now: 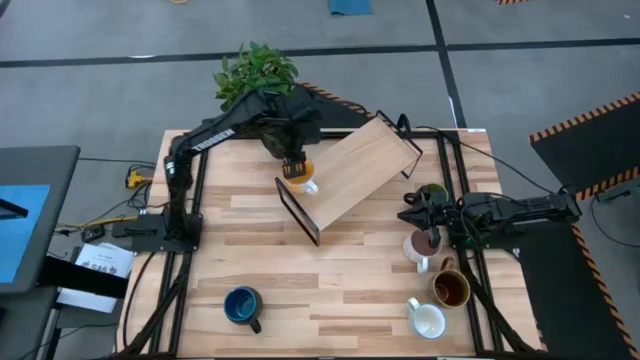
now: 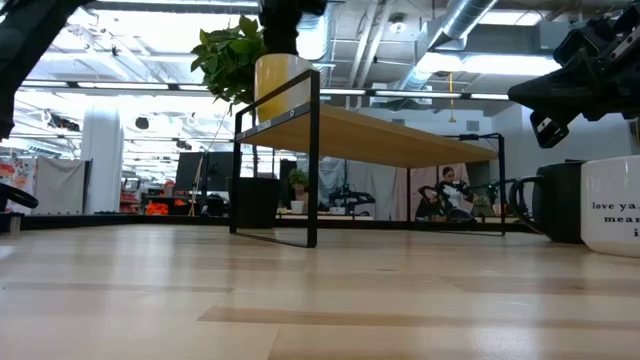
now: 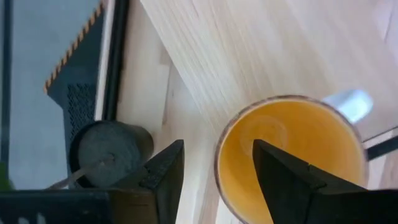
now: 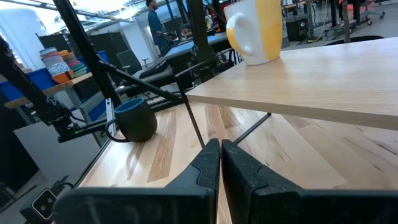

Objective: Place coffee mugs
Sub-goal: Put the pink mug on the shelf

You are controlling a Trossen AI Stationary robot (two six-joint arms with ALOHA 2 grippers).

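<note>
The orange mug with a white handle stands on its base at the left end of the raised wooden shelf; it also shows in the low view and the right wrist view. My left gripper is open above it: one finger is inside the cup and the other is outside the rim, with a gap on each side. My right gripper is shut and hovers at the table's right side near the dark green mug. The pale pink mug, brown-olive mug, white mug and dark blue mug stand on the table.
A potted green plant stands at the table's far edge, just behind my left arm. The shelf rests on thin black frame legs with open room beneath it. The middle and near left of the table hold only the blue mug.
</note>
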